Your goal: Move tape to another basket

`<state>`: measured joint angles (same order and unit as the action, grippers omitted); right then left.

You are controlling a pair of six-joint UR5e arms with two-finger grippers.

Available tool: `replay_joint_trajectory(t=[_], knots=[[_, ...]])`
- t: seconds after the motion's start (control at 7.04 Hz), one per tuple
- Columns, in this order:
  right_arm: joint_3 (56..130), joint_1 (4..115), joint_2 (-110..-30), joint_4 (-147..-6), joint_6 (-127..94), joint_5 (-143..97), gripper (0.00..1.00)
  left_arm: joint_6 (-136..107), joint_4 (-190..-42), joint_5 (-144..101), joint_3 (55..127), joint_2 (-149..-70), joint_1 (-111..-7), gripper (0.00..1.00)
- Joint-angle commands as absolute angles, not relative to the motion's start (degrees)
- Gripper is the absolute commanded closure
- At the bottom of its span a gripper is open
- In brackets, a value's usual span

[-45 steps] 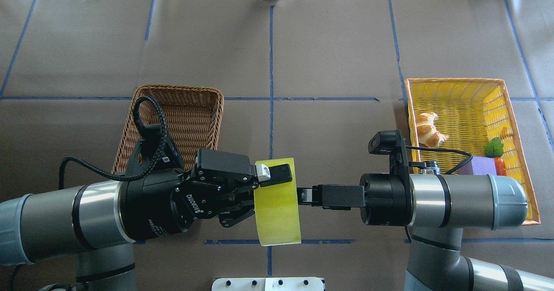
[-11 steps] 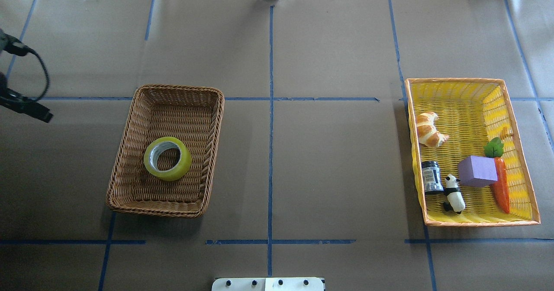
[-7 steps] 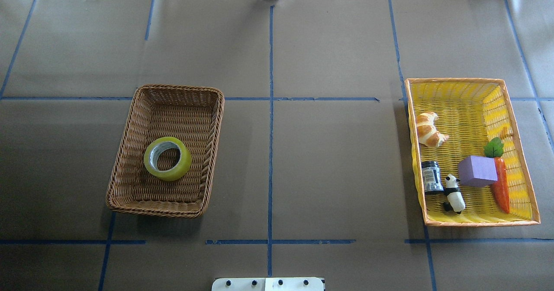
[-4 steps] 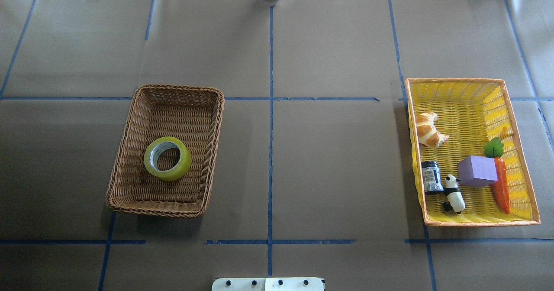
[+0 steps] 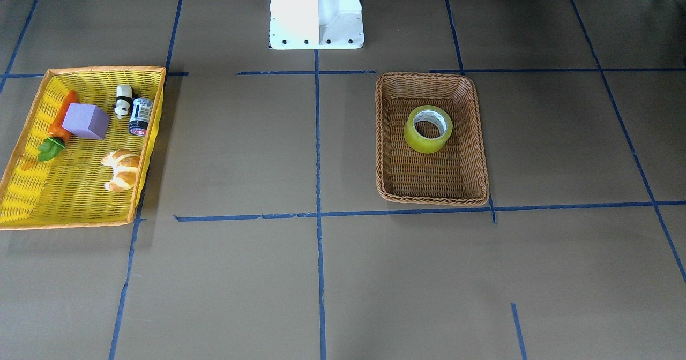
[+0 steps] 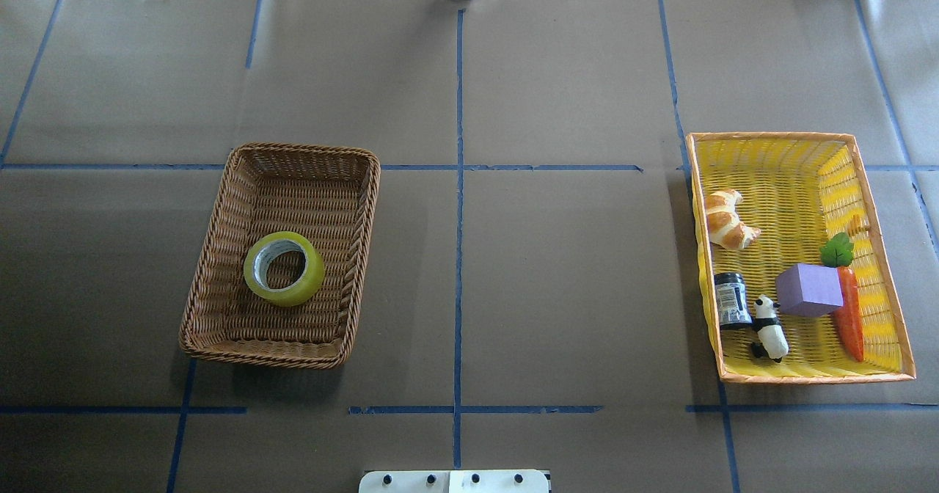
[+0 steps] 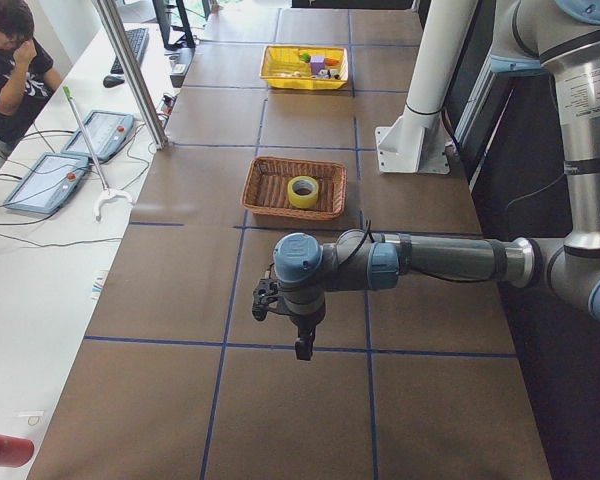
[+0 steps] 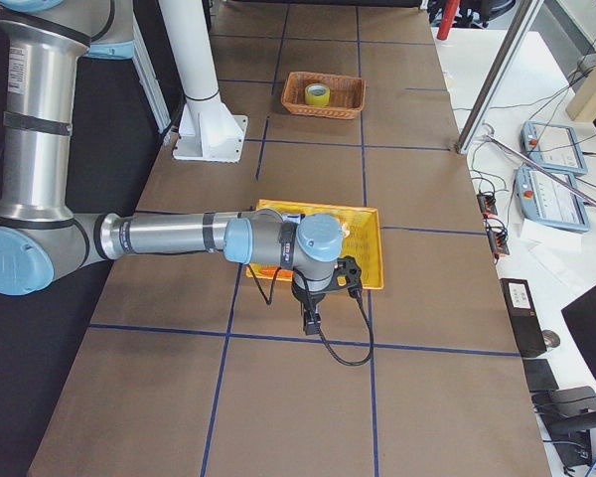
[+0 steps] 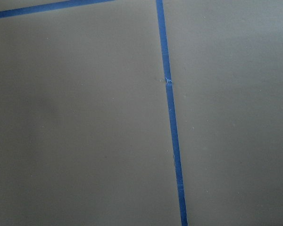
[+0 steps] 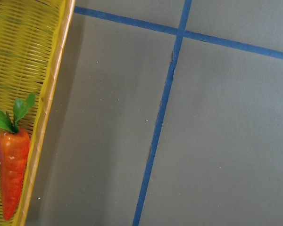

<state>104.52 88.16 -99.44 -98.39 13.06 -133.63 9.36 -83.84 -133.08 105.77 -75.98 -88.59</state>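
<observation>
"Black left gripper (image 7: 301,346), right gripper (image 8: 310,320), each hanging over the table (image 6: 557,273): clenched or released?"

"Cannot tell. Only the side cameras catch them."

"And the tape?"

"Tape (image 6: 317,273) lies flat in the basket (image 6: 220,221), toward its 6 o'clock end from overhead, well apart from both grippers. The tray (image 6: 770,136) stands at 3 o'clock from the basket."

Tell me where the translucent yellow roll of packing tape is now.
In the overhead view, the yellow tape roll lies flat inside the brown wicker basket, on the left half of the table.
</observation>
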Motion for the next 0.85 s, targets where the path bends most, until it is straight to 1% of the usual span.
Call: replay_joint_trajectory(t=[0.0, 0.71], knots=[[104.4, 88.2, -99.6, -98.3, 13.0, -133.6, 0.00, 9.3, -84.0, -132.9, 105.3, -76.3, -88.4, 0.00], [104.3, 88.2, -99.7, -98.3, 13.1, -133.7, 0.00, 9.8, -83.8, -133.2, 106.2, -76.0, -88.4, 0.00]])
